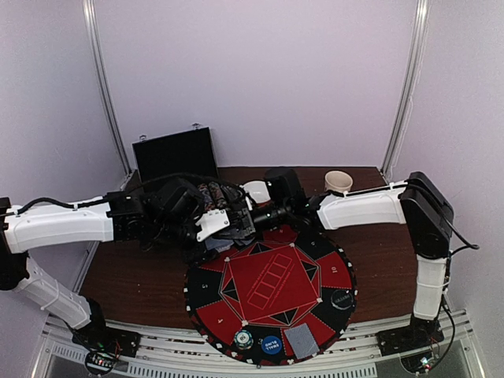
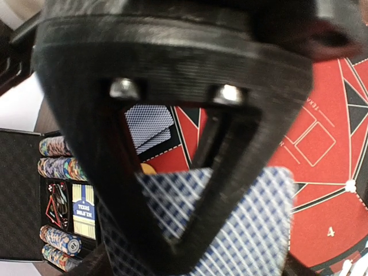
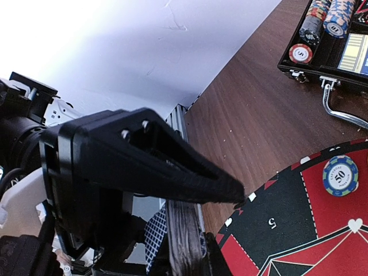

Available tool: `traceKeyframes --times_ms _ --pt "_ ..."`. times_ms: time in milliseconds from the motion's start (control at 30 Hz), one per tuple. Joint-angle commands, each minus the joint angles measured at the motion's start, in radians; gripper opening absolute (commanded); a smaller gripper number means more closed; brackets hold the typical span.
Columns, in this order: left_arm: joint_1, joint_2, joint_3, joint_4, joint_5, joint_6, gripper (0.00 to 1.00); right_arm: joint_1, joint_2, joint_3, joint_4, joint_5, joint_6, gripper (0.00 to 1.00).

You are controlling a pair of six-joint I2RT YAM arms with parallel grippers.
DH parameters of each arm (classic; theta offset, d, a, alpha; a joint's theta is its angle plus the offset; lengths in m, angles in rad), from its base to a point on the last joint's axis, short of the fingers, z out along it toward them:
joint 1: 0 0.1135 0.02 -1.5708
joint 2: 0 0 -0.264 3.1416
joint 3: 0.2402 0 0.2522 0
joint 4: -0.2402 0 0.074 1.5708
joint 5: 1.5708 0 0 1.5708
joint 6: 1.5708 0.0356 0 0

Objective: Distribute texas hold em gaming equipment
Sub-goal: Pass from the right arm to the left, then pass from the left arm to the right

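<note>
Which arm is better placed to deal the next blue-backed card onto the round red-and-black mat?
Probably right: the right gripper looks shut at the blue-backed cards, by the red-and-black mat.

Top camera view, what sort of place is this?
Probably a robot lab cell, not a casino: a left arm and right arm fixed on a metal rail, bare white walls close around the wooden table, and a poker mat laid out.

You are looking down from high behind the near edge of the table point(image 1: 134, 276), seeing it whole; both wrist cameras are pressing in close, each catching the round mat point(image 1: 272, 287) and the open case point(image 1: 175, 153).
</note>
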Motion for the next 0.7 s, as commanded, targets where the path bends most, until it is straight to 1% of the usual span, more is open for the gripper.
traceKeyframes --times_ms 0,133,167,267,300,367,533,667 --pt "0.008 0.026 -0.016 0.026 -0.025 0.025 0.81 0.015 -0.022 -0.004 0.043 -0.060 0.024 0.00" --pt "0.024 0.052 -0.010 0.016 0.005 0.025 0.82 0.017 -0.034 -0.007 0.045 -0.068 0.016 0.00" --pt "0.024 0.054 -0.008 0.017 0.008 0.024 0.79 0.017 -0.036 -0.006 0.031 -0.066 0.005 0.00" --pt "0.026 0.048 -0.005 0.023 0.019 0.021 0.63 0.017 -0.044 -0.006 -0.008 -0.053 -0.027 0.00" --pt "0.027 0.043 -0.006 0.027 0.020 0.020 0.59 0.017 -0.045 -0.006 -0.017 -0.050 -0.036 0.00" --pt "0.028 0.031 -0.008 0.033 0.026 0.019 0.55 0.016 -0.049 -0.004 -0.041 -0.036 -0.056 0.01" --pt "0.028 0.000 -0.018 0.043 0.043 0.016 0.49 0.013 -0.056 0.007 -0.117 0.022 -0.113 0.21" --pt "0.028 -0.011 -0.028 0.044 0.041 0.009 0.46 0.008 -0.070 0.008 -0.156 0.061 -0.141 0.33"
